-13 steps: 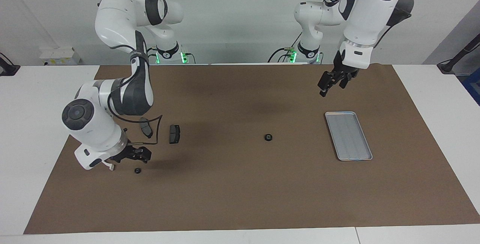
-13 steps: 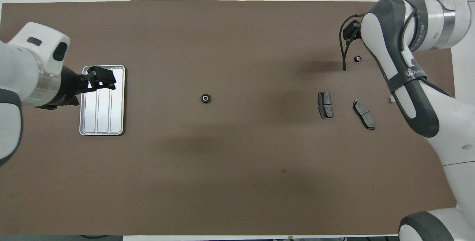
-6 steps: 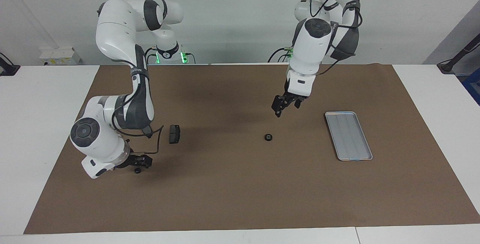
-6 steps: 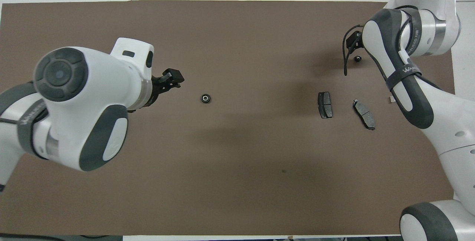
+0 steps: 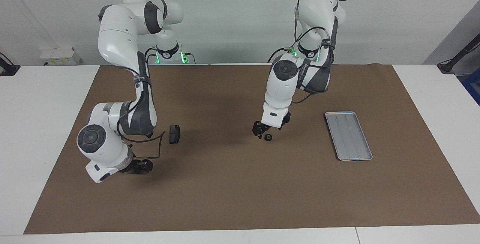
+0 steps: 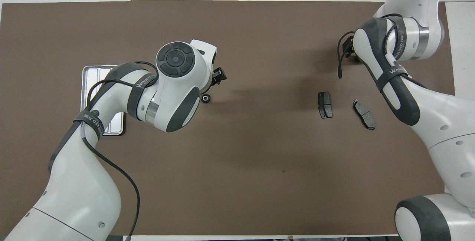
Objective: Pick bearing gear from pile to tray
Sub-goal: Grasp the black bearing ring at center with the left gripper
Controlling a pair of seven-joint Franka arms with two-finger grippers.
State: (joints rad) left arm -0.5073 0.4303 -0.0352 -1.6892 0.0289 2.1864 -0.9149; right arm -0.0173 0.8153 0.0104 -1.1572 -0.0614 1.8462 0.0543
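Note:
A small black round gear (image 5: 268,137) lies alone on the brown mat, between the pile and the tray; it also shows in the overhead view (image 6: 205,98). My left gripper (image 5: 264,133) is open and a little way above this gear, fingers not yet around it. The silver-grey tray (image 5: 348,135) lies toward the left arm's end, with nothing in it. The pile is toward the right arm's end: one dark brake pad (image 5: 174,134) shows here, and two show from overhead (image 6: 325,104) (image 6: 364,109). My right gripper (image 5: 141,166) is down at the mat in the pile. The pile's gear and the white bracket are hidden by that arm.
The brown mat (image 5: 240,199) covers most of the white table. From overhead the left arm hides part of the tray (image 6: 89,78). A black cable loops off the right arm's wrist beside the brake pad.
My left arm swung from above the tray to the lone gear and came down toward it. My right gripper sank over the pile's gear, which no longer shows.

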